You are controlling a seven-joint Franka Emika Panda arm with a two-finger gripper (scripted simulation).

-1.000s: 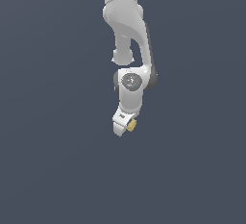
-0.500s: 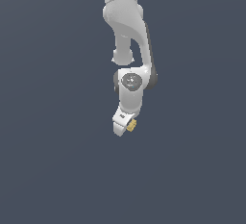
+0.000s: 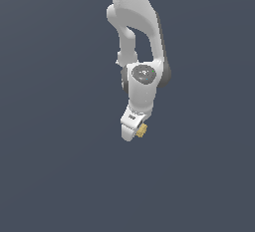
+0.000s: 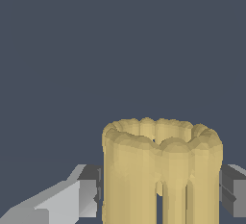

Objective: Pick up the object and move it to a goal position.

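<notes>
My gripper (image 3: 133,130) is clamped on the object (image 3: 141,130), a small tan-yellow ridged block. In the wrist view my fingers (image 4: 89,189) press both sides of the object (image 4: 161,170). Arm hangs over a plain dark grey background.

Glossy white rounded arm (image 3: 134,22), dark grey joint seams, round grey wrist cap (tiny markings), grey-padded fingers (image 4: 89,194).

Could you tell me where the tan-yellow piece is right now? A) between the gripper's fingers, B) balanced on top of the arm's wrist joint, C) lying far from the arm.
A: the wrist view shows the tan-yellow piece filling the gap between the fingers of the gripper, one finger on each side.
</notes>
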